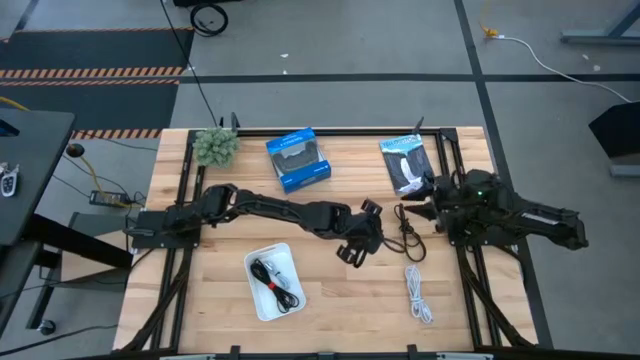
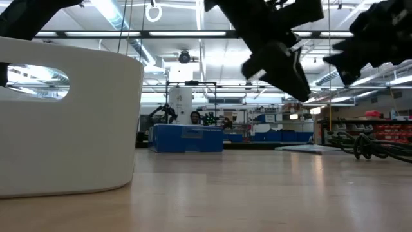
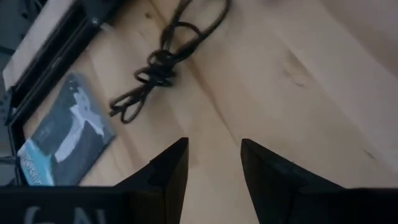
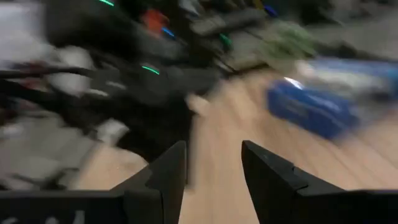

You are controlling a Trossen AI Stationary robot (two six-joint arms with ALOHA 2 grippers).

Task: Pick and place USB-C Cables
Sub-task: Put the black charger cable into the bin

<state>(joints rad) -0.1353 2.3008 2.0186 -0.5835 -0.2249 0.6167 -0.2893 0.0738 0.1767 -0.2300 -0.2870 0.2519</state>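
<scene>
On the desk: your wooden desk (image 1: 330,290) is carrying everything below.
Left arm: it is reaching across the middle, and your left gripper (image 1: 356,243) is hanging with its fingers (image 3: 168,171) spread and empty, just beside the black cable (image 1: 408,228).
Right arm: your right gripper (image 1: 418,205) is sitting near the packaged item (image 1: 406,163), fingers (image 4: 163,174) spread, holding nothing.
White tray (image 1: 258,296): it is holding the black-and-red cable (image 1: 276,283).
Blue box (image 1: 298,159): it is lying at the far edge.
White cable (image 1: 418,293): it is lying near the front, right of the tray.
</scene>
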